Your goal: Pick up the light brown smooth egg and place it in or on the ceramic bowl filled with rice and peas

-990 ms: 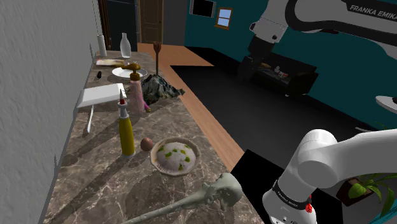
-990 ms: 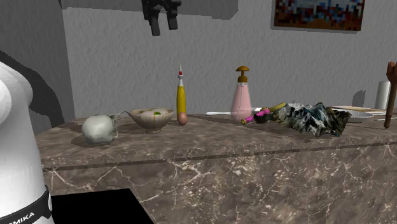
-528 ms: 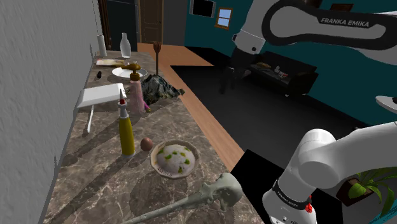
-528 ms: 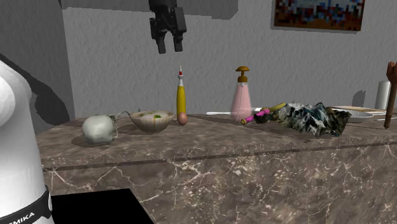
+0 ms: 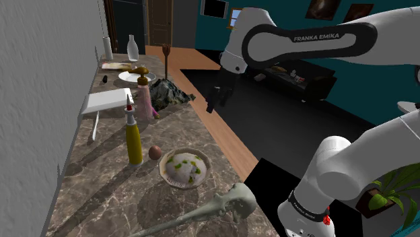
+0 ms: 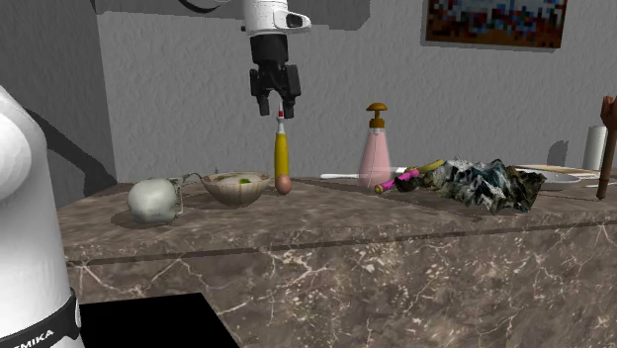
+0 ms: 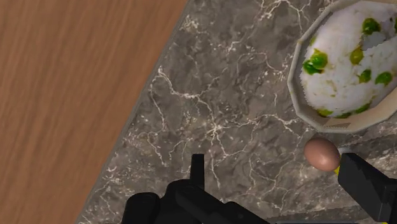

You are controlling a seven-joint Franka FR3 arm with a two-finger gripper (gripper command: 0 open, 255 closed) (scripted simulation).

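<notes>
A light brown egg (image 5: 155,152) (image 6: 284,184) rests on the marble counter between a yellow bottle and the bowl. The beige bowl (image 5: 163,170) (image 6: 235,191) holds white rice with green peas. My black gripper (image 5: 215,104) (image 6: 275,108) hangs open high above the counter, over the yellow bottle's tip in the second exterior view. In the wrist view the open gripper (image 7: 273,163) looks down on bare marble. There the egg (image 7: 321,154) lies just off one fingertip, touching nothing, with the bowl (image 7: 343,125) right beyond it.
A yellow squeeze bottle (image 5: 134,138) (image 6: 282,156) stands beside the egg, a pink pump dispenser (image 5: 144,99) (image 6: 376,153) farther along. A grey bone-shaped thing (image 5: 215,205) (image 6: 153,200) lies near the bowl. Crumpled dark cloth (image 5: 168,91), a plate (image 5: 134,76) and a wall (image 5: 40,101) line the counter. Wooden floor (image 7: 70,95) lies past its edge.
The arm has swung down and toward the counter. In the second exterior view the gripper has dropped and shifted right, from the top edge to just above the yellow bottle. The fingers stay open.
</notes>
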